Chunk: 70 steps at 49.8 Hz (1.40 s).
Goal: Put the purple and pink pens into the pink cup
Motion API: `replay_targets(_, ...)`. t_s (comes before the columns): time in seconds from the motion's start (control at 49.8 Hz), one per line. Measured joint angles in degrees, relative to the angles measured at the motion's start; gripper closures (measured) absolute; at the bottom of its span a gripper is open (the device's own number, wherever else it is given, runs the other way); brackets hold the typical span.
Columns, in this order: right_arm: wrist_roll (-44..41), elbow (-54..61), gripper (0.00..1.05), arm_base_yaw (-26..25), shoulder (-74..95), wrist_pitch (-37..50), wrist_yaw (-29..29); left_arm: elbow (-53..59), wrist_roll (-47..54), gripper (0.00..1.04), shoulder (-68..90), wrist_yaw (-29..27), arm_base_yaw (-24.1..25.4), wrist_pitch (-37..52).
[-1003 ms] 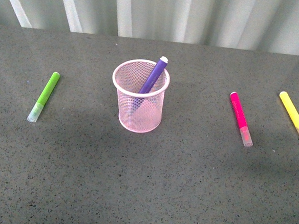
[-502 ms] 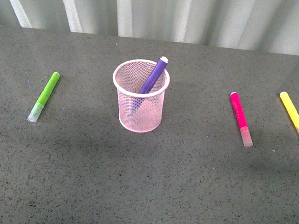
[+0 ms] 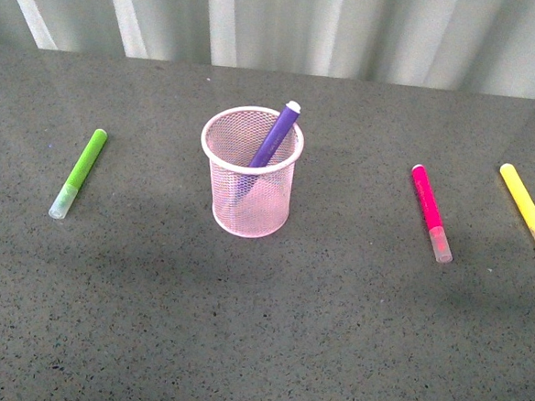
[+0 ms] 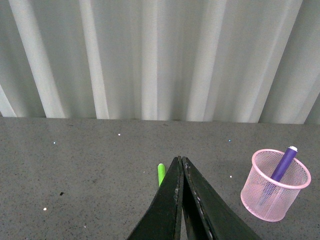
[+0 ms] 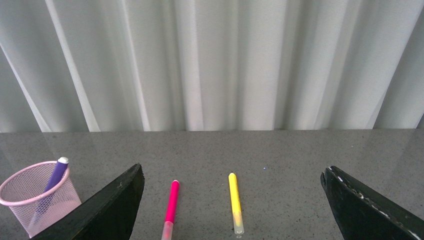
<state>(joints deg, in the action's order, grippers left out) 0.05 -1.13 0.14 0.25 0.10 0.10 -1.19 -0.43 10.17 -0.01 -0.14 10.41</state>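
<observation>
Grey tabletop (image 3: 257, 347), purple pen (image 3: 274, 137) inside pink cup (image 3: 267, 208), pink pen (image 3: 429, 210) well apart.

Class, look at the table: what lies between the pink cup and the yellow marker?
The pink pen lies flat between the pink cup and the yellow marker, seen in the front view.

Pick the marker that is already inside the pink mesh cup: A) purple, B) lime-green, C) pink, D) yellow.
A: the purple pen leans inside the pink cup, while the pink pen, green marker and yellow marker lie flat on the table.
</observation>
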Motion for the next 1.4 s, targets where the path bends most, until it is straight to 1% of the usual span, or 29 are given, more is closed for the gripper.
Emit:
replay_targets(0.06,0.0,0.0,0.07,0.0,0.0,0.0,0.0,0.0,0.0,1.01,-2.0,0.0,0.0,-2.2)
replay_targets(0.12,0.0,0.0,0.07,0.0,0.0,0.0,0.0,0.0,0.0,1.01,-6.6,0.0,0.0,-8.7)
replay_targets(0.161,0.0,0.0,0.07,0.0,0.0,0.0,0.0,0.0,0.0,1.01,-8.2,0.0,0.0,-9.9)
replay_targets(0.582,0.0,0.0,0.07,0.0,0.0,0.0,0.0,0.0,0.0,1.01,-9.9,0.0,0.0,-10.4)
replay_targets(0.622,0.0,0.0,0.07,0.0,0.0,0.0,0.0,0.0,0.0,1.0,-9.9,0.0,0.0,-10.4)
replay_targets(0.782,0.0,0.0,0.07,0.0,0.0,0.0,0.0,0.0,0.0,0.73,-9.9,0.0,0.0,-10.4)
replay_targets(0.803,0.0,0.0,0.07,0.0,0.0,0.0,0.0,0.0,0.0,0.71,-9.9,0.0,0.0,-10.4)
replay_targets(0.963,0.0,0.0,0.07,0.0,0.0,0.0,0.0,0.0,0.0,0.42,-9.9,0.0,0.0,-10.4)
replay_targets(0.983,0.0,0.0,0.07,0.0,0.0,0.0,0.0,0.0,0.0,0.41,-9.9,0.0,0.0,-10.4)
replay_targets(1.043,0.0,0.0,0.07,0.0,0.0,0.0,0.0,0.0,0.0,0.3,-9.9,0.0,0.0,-10.4)
replay_targets(1.063,0.0,0.0,0.07,0.0,0.0,0.0,0.0,0.0,0.0,0.28,-9.9,0.0,0.0,-10.4)
replay_targets(1.144,0.0,0.0,0.07,0.0,0.0,0.0,0.0,0.0,0.0,0.14,-9.9,0.0,0.0,-10.4)
replay_targets(1.164,0.0,0.0,0.07,0.0,0.1,-0.2,0.2,0.0,0.0,0.1,-9.9,0.0,0.0,-10.4)
replay_targets(1.184,1.3,-1.4,0.07,0.5,1.9,-3.9,2.1,0.0,0.0,0.06,-9.9,0.0,0.0,-10.4)
replay_targets(1.224,3.6,-5.7,0.07,1.5,10.0,-11.7,6.1,0.0,0.1,0.07,-9.9,0.0,0.0,-10.4)
replay_targets(1.244,4.5,-7.1,0.07,1.9,14.4,-12.3,6.8,0.0,0.1,0.08,-9.9,0.0,0.0,-10.4)
replay_targets(1.284,5.7,-9.4,0.07,2.3,23.0,-10.4,6.6,0.0,0.2,0.07,-10.0,0.0,0.0,-10.4)
replay_targets(1.364,7.2,-13.5,0.07,3.3,37.2,-3.3,5.9,0.0,0.2,0.07,-10.0,0.0,0.0,-10.4)
replay_targets(1.404,8.2,-17.4,0.07,4.4,48.5,2.1,5.3,0.0,0.2,0.07,-10.0,0.0,0.0,-10.4)
